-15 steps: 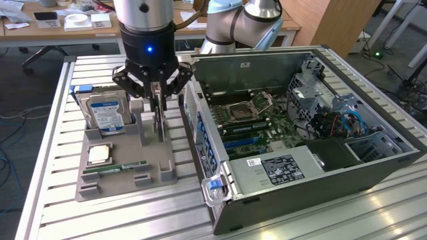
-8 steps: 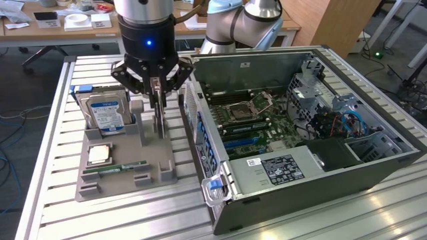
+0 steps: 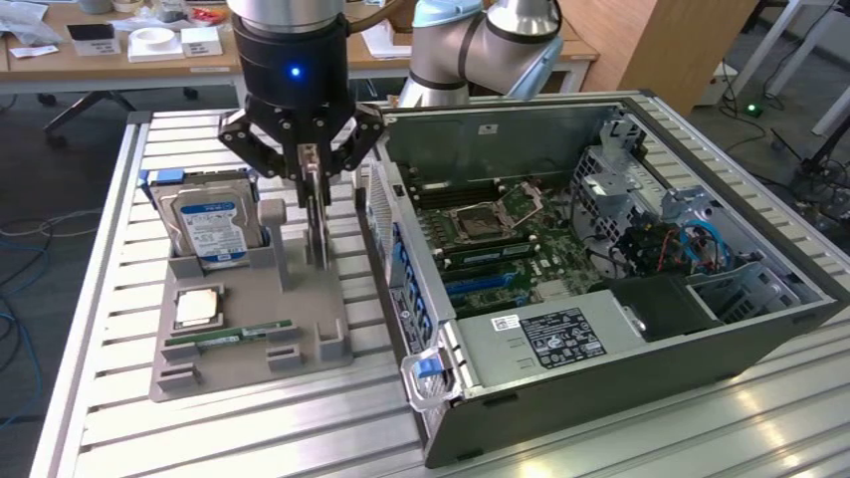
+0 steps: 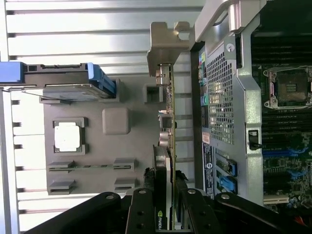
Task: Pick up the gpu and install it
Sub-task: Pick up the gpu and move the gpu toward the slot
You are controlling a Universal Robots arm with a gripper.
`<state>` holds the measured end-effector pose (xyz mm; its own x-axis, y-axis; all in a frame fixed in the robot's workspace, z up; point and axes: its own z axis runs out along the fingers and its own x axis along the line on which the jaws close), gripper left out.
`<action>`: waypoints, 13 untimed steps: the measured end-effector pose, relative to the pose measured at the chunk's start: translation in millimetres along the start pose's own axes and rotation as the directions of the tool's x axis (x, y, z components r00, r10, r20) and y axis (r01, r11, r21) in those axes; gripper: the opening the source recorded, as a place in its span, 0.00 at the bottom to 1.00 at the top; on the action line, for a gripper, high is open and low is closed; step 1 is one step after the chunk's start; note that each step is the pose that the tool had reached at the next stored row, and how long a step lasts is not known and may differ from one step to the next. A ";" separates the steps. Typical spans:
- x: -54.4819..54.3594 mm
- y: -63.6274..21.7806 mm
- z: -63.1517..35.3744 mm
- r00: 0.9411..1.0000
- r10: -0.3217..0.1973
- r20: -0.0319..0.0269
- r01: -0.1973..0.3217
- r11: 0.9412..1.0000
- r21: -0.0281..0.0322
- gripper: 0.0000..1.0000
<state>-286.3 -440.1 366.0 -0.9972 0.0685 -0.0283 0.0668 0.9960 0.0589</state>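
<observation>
Black end effector (image 4: 165, 179) grips the logo-marked gpu (image 4: 167, 105).

I count one gripper (image 3: 311, 189) (image 4: 165, 178), mine, and one graphics card (image 3: 318, 239) (image 4: 168, 122). There is one grey tray (image 3: 299, 329) (image 4: 131, 146). Of loose parts besides the card I count three: one hard drive (image 3: 210, 224) (image 4: 68, 80), one processor chip (image 3: 199, 307) (image 4: 68, 136) and one memory stick (image 3: 233, 336) (image 4: 83, 166). I see one open computer case (image 3: 638, 368) (image 4: 222, 97). Inside it I count one motherboard (image 3: 519, 249) (image 4: 292, 146), one processor socket (image 3: 485, 217) (image 4: 287, 87) and one power supply (image 3: 551, 334). There is one slatted metal table (image 3: 106, 398) (image 4: 97, 29).
</observation>
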 end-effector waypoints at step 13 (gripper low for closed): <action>-0.4 0.9 -15.2 1.000 0.000 0.000 0.000 1.000 -0.007 0.27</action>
<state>-286.3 -440.1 381.2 -0.9972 0.0687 -0.0280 0.0667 0.9956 0.0658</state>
